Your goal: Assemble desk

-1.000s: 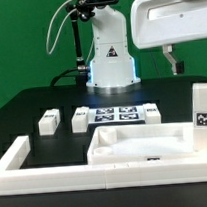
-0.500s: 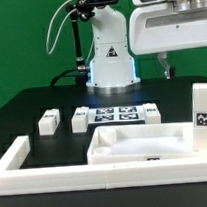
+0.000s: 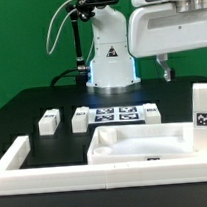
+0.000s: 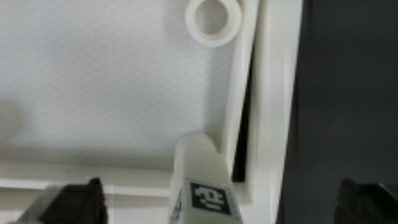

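Across the black surface (image 3: 31, 102), before a green backdrop (image 3: 17, 37), black-and-white square tags mark the marker board (image 3: 117, 115), the small leg blocks (image 3: 50, 120) and the upright leg (image 3: 202, 110) at the frame's right edge. A triangle sign (image 3: 110, 53) sits on the arm's white base (image 3: 112, 76). The desk top (image 3: 144, 144) lies lower centre. The claw (image 3: 167, 73) hangs upper right, spread wide.

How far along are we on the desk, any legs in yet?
Barely started. Done: one leg stands in the top's corner socket; the desk top lies on the table, and the one socket hole in the wrist view is empty. In hand: nothing, the hand hangs open above. Left: three leg blocks lie loose behind the top, a fourth leg stands upright at its end on the exterior view's right; the three loose ones need fitting.
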Available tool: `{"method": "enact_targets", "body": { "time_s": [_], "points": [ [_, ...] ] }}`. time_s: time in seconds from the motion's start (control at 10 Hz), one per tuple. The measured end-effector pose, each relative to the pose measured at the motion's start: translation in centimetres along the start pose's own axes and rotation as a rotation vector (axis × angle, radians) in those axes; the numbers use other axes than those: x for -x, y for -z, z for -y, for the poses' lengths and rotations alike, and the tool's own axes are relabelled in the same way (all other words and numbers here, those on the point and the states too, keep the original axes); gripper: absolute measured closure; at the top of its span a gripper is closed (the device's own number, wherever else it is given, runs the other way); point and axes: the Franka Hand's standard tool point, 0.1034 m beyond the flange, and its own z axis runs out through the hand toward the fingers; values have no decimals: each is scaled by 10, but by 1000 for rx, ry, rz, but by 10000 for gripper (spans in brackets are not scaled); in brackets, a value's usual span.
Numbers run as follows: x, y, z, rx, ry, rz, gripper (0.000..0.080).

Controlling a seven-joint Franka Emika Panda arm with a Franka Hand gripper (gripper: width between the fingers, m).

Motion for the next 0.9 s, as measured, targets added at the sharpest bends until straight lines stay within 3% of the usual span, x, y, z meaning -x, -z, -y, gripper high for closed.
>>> {"method": "enact_targets", "body": {
  "time_s": [0.1,0.3,0.4,0.6,0.7,0.8,0.9],
  "points": [
    [20,-11,-9,4,-11,68,151],
    [35,-23,-15,10,-18,69,151],
    [50,-24,-14,3,-19,187,151],
    [43,-24,-12,-6,-20,322,151],
    [49,-28,-13,-8,-22,380,151],
    [69,-41,-17,-9,-36,498,151],
    [80,-52,-16,-11,-51,590,151]
  ]
}}
